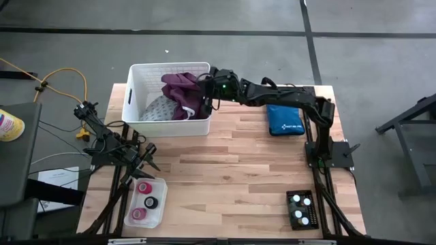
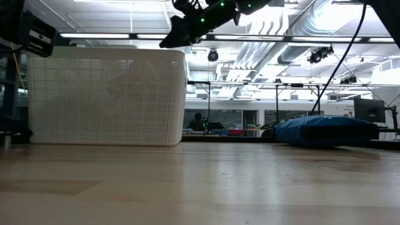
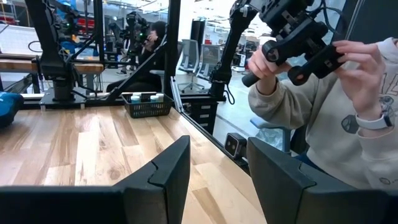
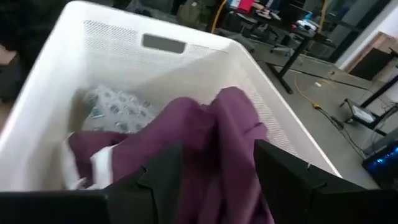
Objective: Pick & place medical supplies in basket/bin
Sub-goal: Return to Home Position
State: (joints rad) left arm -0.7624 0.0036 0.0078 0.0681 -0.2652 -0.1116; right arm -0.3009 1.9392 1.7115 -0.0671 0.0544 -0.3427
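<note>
The white basket [image 1: 136, 95] stands at the table's far left. Inside it the purple garment [image 4: 205, 137] is heaped on the grey dotted garment [image 4: 115, 106], which lies on the basket's floor. My right gripper [image 4: 214, 155] hovers open over the basket's right part, just above the purple heap; I see no touch. In the low view it hangs above the basket's rim [image 2: 165, 42]. Tape rolls sit in a clear tray [image 1: 145, 203] near the front left. White-capped vials stand in a black tray [image 1: 302, 209] at the front right. My left gripper [image 3: 217, 155] waits open by the left edge.
A blue pouch [image 1: 285, 120] lies at the far right, beside the right arm. Bare wood spreads across the table's middle. Beyond the table's edge, in the left wrist view, a person [image 3: 323, 124] holds dark control handles.
</note>
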